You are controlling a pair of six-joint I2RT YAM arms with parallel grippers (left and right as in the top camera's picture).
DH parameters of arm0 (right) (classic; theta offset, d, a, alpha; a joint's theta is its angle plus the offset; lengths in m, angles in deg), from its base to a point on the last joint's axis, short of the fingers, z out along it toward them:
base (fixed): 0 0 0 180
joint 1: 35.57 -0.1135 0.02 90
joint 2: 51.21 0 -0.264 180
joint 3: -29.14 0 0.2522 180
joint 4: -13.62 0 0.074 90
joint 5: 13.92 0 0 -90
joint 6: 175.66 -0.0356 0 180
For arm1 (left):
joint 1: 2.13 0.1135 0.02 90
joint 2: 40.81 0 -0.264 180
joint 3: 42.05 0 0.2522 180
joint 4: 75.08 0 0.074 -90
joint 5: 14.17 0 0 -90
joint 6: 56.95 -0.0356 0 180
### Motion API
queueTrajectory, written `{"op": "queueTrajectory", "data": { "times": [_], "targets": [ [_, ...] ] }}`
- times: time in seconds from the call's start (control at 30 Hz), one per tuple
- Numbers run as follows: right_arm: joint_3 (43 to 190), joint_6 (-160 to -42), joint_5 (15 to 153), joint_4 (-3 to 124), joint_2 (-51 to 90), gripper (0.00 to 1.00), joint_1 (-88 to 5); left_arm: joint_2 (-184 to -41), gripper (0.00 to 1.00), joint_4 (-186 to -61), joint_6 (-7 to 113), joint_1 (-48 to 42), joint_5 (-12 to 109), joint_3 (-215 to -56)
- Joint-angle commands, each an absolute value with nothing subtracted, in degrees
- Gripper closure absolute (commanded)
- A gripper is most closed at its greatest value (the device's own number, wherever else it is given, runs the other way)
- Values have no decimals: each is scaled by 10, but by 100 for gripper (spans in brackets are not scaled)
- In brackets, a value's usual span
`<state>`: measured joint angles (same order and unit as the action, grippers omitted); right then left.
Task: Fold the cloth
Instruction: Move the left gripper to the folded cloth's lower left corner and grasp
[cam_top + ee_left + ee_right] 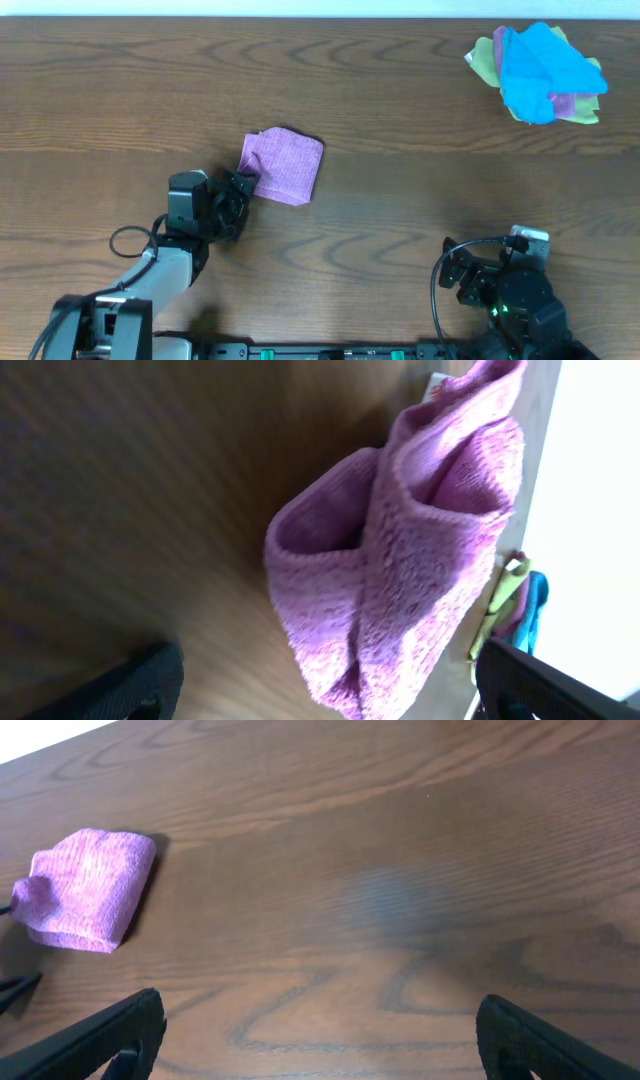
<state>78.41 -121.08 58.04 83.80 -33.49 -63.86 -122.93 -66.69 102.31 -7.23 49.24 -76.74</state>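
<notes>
**Purple cloth lies folded, both jaws released**

Overhead, I see the cloth lying folded into a small, rough square left of centre on the tabletop. My left arm reaches up from the near edge, and the left jaws sit right at the cloth's near-left corner. From this height I cannot tell whether they touch it. The right arm is held up at the near right, well apart from the cloth. In the far right corner there is a heap of other cloths, with a blue cloth on top and a yellow-green cloth poking out at its left.

On the left wrist camera, the cloth fills the middle of the picture. It is doubled over, and its rounded fold edges and layered ends face the lens. The left fingers show as dark shapes in the two bottom corners, spread wide. The left jaws are released and clamp nothing. The cloth's nearest end lies in the gap between them.

On the right wrist camera, I look out across bare wood. The cloth appears small at the far left, lying flat and folded. The right fingers stand far apart in the bottom corners, so the right jaws are released and empty.
</notes>
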Motion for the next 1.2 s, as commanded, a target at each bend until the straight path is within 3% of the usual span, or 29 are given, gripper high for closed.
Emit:
{"op": "queueTrajectory", "data": {
  "times": [0.0, 0.53, 0.57, 0.73, 0.97, 1.17],
  "targets": [
    [783, -1218, 570, 840, -337, 1, -632, -1257, 5, -664, 1025, -75, 510, -766],
    [783, -1218, 570, 840, -337, 1, -632, -1355, 0, -605, 1051, -118, 534, -807],
    [783, -1218, 570, 840, -337, 1, -632, -1358, 6, -605, 1051, -118, 537, -808],
    [783, -1218, 570, 840, -337, 1, -632, -1361, 17, -616, 1055, -119, 565, -808],
    [783, -1218, 570, 840, -337, 1, -632, -1361, 42, -627, 1054, -119, 593, -808],
    [783, -1218, 570, 840, -337, 1, -632, -1363, 53, -627, 1045, -119, 600, -808]
  ]
}}
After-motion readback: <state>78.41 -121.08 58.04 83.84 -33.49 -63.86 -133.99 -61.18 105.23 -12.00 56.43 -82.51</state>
